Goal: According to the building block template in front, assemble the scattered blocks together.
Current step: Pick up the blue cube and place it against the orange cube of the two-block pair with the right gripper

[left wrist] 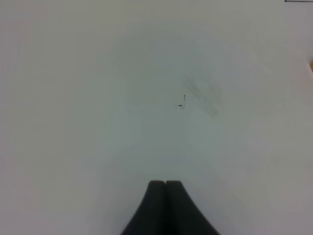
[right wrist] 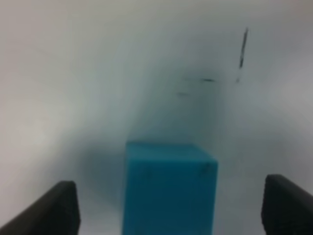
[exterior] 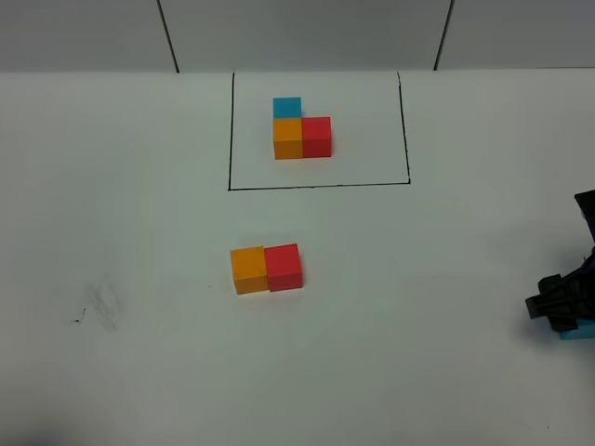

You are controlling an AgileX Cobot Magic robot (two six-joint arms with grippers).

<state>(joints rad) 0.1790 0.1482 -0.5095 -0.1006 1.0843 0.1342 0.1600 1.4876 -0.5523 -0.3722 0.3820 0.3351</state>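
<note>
The building block template (exterior: 302, 137) is a blue, orange and red L inside a black drawn rectangle at the back. Of the scattered blocks, the orange cube (exterior: 248, 269) and the red cube (exterior: 283, 267) sit side by side, touching, mid-table. The light blue cube (exterior: 578, 332) lies at the far right edge, mostly hidden under my right gripper (exterior: 562, 307). In the right wrist view the blue cube (right wrist: 168, 186) stands between the open fingers (right wrist: 54, 208), with a gap on each side. My left gripper (left wrist: 165, 205) is shut and empty over bare table.
A faint smudge and pen mark (exterior: 98, 307) lie on the white table (exterior: 139, 186) at the left. A grey panelled wall (exterior: 297, 32) closes the back.
</note>
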